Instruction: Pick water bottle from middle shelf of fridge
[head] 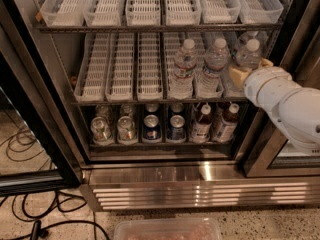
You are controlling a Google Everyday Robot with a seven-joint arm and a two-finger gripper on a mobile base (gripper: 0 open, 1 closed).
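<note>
Water bottle stands on the middle shelf, rightmost lane, between the fingers of the gripper. Fingers are closed on its body, gripping it below the cap.
</note>
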